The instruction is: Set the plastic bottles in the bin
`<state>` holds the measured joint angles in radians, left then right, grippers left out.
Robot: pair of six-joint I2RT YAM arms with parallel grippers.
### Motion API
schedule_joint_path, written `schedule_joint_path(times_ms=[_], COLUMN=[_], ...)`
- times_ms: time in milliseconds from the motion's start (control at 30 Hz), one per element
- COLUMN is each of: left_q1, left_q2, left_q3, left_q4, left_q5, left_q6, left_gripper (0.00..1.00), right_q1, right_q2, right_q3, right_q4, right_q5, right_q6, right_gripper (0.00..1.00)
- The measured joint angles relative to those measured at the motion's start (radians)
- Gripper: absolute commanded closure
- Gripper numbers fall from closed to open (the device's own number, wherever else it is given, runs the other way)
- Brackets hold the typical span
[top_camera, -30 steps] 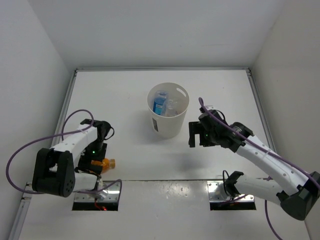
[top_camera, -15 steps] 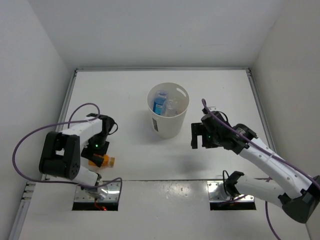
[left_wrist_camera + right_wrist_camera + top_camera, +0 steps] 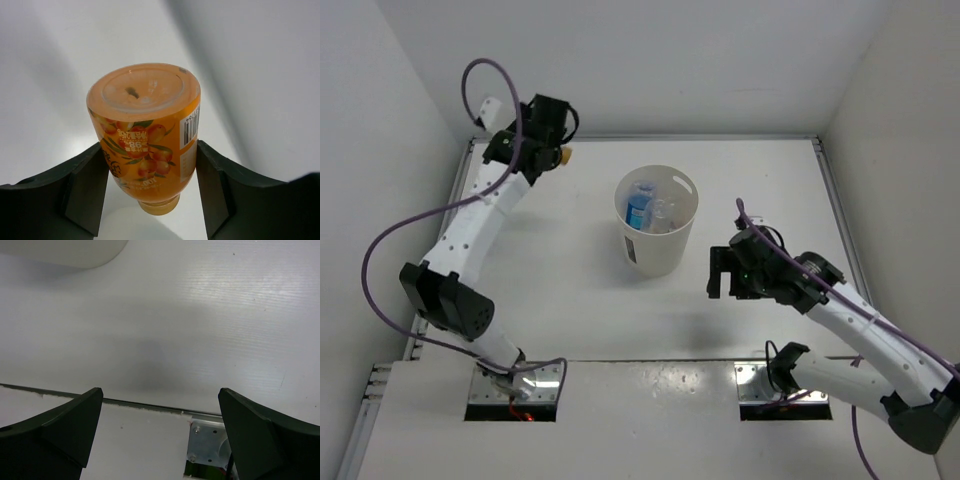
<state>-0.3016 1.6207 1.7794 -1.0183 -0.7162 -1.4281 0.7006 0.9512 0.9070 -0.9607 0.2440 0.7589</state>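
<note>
My left gripper (image 3: 544, 135) is raised at the far left, shut on the short orange bottle (image 3: 145, 125). The bottle hangs cap down between the two black fingers (image 3: 85, 185), off the table. Only its yellowish cap end (image 3: 564, 155) shows in the top view. The cream-white bin (image 3: 657, 235) stands mid-table, to the right of that gripper. Inside it lie a blue bottle (image 3: 640, 210) and a clear bottle (image 3: 666, 211). My right gripper (image 3: 730, 272) hovers open to the right of the bin with nothing between its fingers (image 3: 65, 425).
White walls close in the table on the left, back and right. The bin's lower edge (image 3: 65, 252) shows at the top left of the right wrist view. A metal mounting plate (image 3: 207, 440) and the table's seam lie below the right gripper.
The left gripper shut on the orange bottle near the front left, then lifted it high toward the far left. The right gripper barely moved, still open.
</note>
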Motion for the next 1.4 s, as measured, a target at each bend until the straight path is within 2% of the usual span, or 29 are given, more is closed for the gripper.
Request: schedule_joint_path(times_ms=[100, 167, 267, 367, 500, 667, 800, 933, 967, 1067, 1133, 1167, 1200, 1267, 1300, 1333, 1400], left_q1=[-0.133, -0.243, -0.385, -0.425, -0.452, -0.541, -0.578, -0.583, -0.583, -0.583, -0.583, -0.583, -0.583, -0.583, -0.583, -0.583, -0.583], left_q2=[-0.032, -0.095, -0.215, -0.249, -0.218, -0.14, -0.084, -0.072, -0.072, -0.071, -0.071, -0.07, -0.07, -0.067, -0.066, -0.066, -0.066], left_q3=[0.021, -0.084, -0.34, -0.455, -0.467, -0.427, -0.423, -0.463, -0.479, -0.523, -0.544, -0.552, -0.557, -0.56, -0.56, -0.56, -0.56], left_q4=[0.253, 0.473, 0.828, 1.02, 1.171, 1.267, 1.283, 1.295, 1.298, 1.302, 1.304, 1.305, 1.305, 1.305, 1.31, 1.312, 1.323], left_q5=[-0.051, -0.048, 0.033, 0.143, 0.238, 0.297, 0.304, 0.285, 0.279, 0.268, 0.264, 0.264, 0.264, 0.264, 0.264, 0.264, 0.261], left_q6=[0.219, 0.416, 0.682, 0.835, 0.982, 1.112, 1.157, 1.177, 1.182, 1.2, 1.209, 1.21, 1.21, 1.212, 1.21, 1.213, 1.21], left_gripper=[0.81, 0.78, 0.77, 0.77, 0.77, 0.77, 0.75, 0.69, 0.64, 0.58, 0.49, 0.33, 0.23, 0.12, 0.04, 0.0, 0.0], right_q1=[0.0, 0.0, 0.0, 0.0, 0.0, 0.0, 0.0, 0.0, 0.0, 0.0, 0.0, 0.0, 0.0, 0.0, 0.0, 0.0, 0.0], right_q2=[-0.043, -0.076, -0.11, -0.145, -0.187, -0.191, -0.192, -0.192, -0.192, -0.196, -0.206, -0.214, -0.222, -0.236, -0.243, -0.247, -0.253], right_q3=[-0.003, -0.009, -0.018, -0.043, -0.058, -0.058, -0.058, -0.058, -0.058, -0.058, -0.058, -0.058, -0.058, -0.063, -0.064, -0.065, -0.066], right_q4=[-0.014, -0.024, -0.046, -0.055, -0.08, -0.088, -0.088, -0.091, -0.092, -0.098, -0.102, -0.106, -0.11, -0.116, -0.12, -0.122, -0.125], right_q5=[0.006, 0.011, 0.016, 0.018, 0.018, 0.019, 0.024, 0.038, 0.04, 0.043, 0.044, 0.043, 0.044, 0.044, 0.044, 0.044, 0.044], right_q6=[0.028, 0.05, 0.083, 0.117, 0.159, 0.191, 0.206, 0.222, 0.225, 0.24, 0.251, 0.259, 0.265, 0.274, 0.277, 0.281, 0.285], right_gripper=[0.0, 0.0, 0.0, 0.0, 0.0, 0.0, 0.0, 0.0, 0.0, 0.0, 0.0, 0.0, 0.0, 0.0, 0.0, 0.0, 0.0])
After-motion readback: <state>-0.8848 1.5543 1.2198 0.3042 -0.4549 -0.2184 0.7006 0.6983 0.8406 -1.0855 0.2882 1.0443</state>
